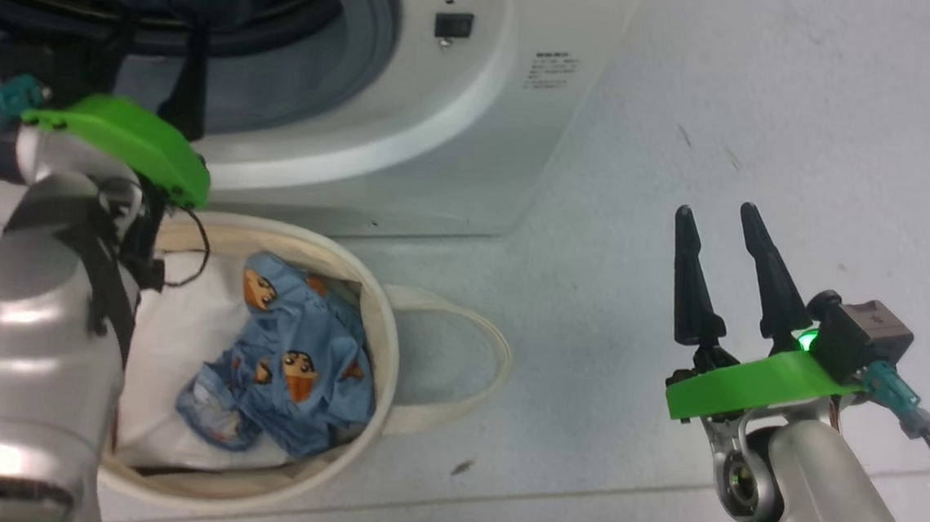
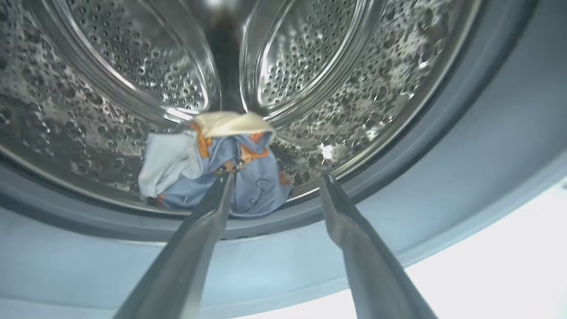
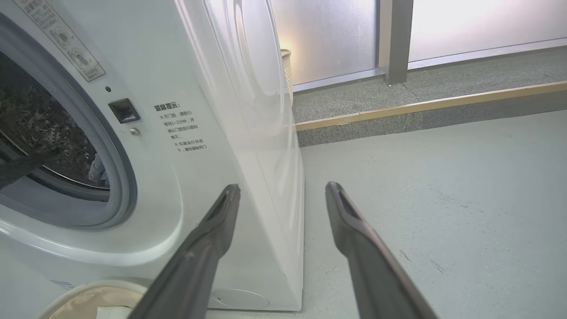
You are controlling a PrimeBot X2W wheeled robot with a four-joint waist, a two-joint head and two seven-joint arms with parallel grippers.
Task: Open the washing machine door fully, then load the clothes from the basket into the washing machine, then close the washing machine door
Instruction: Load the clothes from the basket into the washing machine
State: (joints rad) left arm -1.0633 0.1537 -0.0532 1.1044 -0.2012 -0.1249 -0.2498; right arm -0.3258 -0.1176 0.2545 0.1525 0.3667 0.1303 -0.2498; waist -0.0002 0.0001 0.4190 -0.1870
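The left gripper (image 2: pixel 277 176) reaches into the washing machine (image 1: pixel 441 128), its two fingers spread wide with nothing between them. One of the clothes (image 2: pixel 212 168), a crumpled blue piece with orange trim and a cream patch, lies on the floor of the steel drum (image 2: pixel 133 66) at about 10 o'clock from the fingertips. I judge the arm is this deep so that cloth lands past the grey gasket (image 2: pixel 443 186) rather than on the lip. In the head view the basket (image 1: pixel 383 321) stands at 6 o'clock of the opening, close under it for a short carry, with more blue garments (image 1: pixel 286 355) inside. The right gripper (image 1: pixel 718 213) hangs at 4 o'clock over bare floor (image 1: pixel 770 110), fingers apart and empty, likely to leave the loading arm room
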